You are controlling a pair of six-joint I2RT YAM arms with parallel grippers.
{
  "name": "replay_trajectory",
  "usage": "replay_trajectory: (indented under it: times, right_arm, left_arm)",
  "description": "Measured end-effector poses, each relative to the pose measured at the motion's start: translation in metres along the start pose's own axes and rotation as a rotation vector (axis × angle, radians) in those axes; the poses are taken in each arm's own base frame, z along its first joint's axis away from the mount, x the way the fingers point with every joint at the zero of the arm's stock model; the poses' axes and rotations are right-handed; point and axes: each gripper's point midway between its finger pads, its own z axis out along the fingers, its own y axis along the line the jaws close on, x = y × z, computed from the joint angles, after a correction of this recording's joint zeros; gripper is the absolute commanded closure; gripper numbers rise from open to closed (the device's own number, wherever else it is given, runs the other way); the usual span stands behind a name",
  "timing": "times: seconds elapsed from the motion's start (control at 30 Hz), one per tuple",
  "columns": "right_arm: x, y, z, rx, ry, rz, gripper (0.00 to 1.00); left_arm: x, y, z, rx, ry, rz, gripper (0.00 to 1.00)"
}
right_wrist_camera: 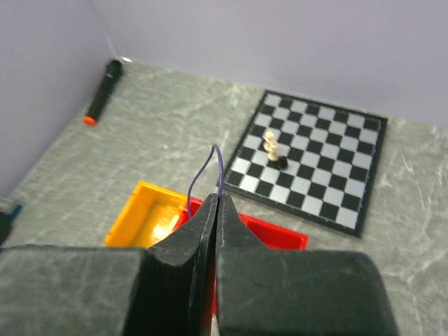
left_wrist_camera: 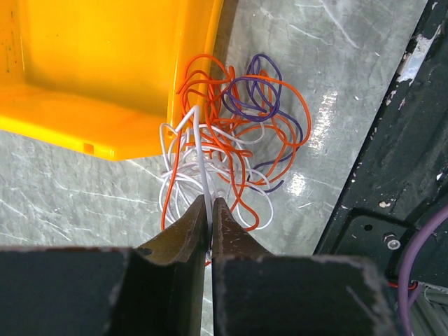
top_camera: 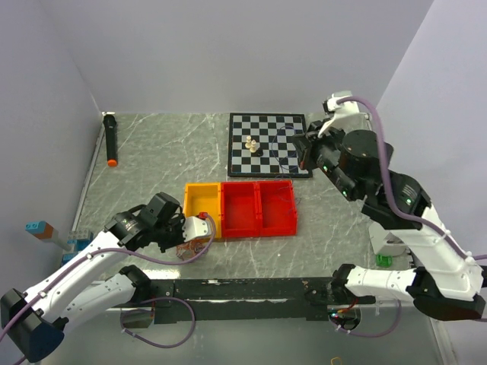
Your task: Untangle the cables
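Currently, tangled thin orange, purple and white cables (left_wrist_camera: 234,136) lie just outside the yellow plastic bin (left_wrist_camera: 190,77). The left gripper (left_wrist_camera: 210,204) pinches a white strand (left_wrist_camera: 201,154); the right gripper (right_wrist_camera: 217,201) pinches a purple strand (right_wrist_camera: 221,171), legible also in the top view.

The cables (left_wrist_camera: 225,150) sit hemmed between the yellow bin's (top_camera: 199,199) near corner and the black rail (top_camera: 236,289) along the near edge. Left of that bin the counter (top_camera: 144,171) lies open out to the marker (top_camera: 111,141). Chess pieces (top_camera: 252,144) obstruct the far chessboard (top_camera: 285,157).
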Motion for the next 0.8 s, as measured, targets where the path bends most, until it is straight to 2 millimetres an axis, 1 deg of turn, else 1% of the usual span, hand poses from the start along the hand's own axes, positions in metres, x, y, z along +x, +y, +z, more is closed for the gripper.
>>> replay_trajectory:
  times: [0.1, 0.2, 0.27, 0.43, 0.53, 0.63, 0.8]
  right_arm:
    - [0.016, -0.012, 0.012, 0.032, 0.039, -0.005, 1.00]
    - [0.030, -0.019, 0.020, 0.049, 0.070, -0.005, 1.00]
    - [0.037, -0.018, 0.023, 0.045, 0.088, -0.006, 1.00]
    - [0.047, -0.016, 0.030, 0.039, 0.114, -0.007, 1.00]
    - [0.057, -0.019, 0.035, 0.053, 0.134, -0.006, 1.00]
    - [0.077, -0.030, 0.041, 0.101, 0.172, -0.003, 1.00]
    - [0.124, -0.058, 0.050, 0.207, 0.270, 0.003, 1.00]
  left_arm:
    - [0.000, 0.000, 0.000, -0.002, -0.001, 0.002, 0.92]
    - [0.001, 0.000, -0.002, 0.001, 0.002, 0.007, 0.91]
    - [0.002, -0.001, -0.003, 0.008, 0.008, 0.009, 0.91]
    - [-0.002, -0.002, -0.008, 0.012, -0.004, 0.016, 0.91]
    - [-0.003, -0.002, -0.011, 0.014, -0.016, 0.017, 0.92]
    - [-0.002, -0.006, -0.015, 0.036, -0.015, 0.011, 0.92]
    - [-0.001, -0.012, -0.019, 0.065, -0.011, 0.010, 0.92]
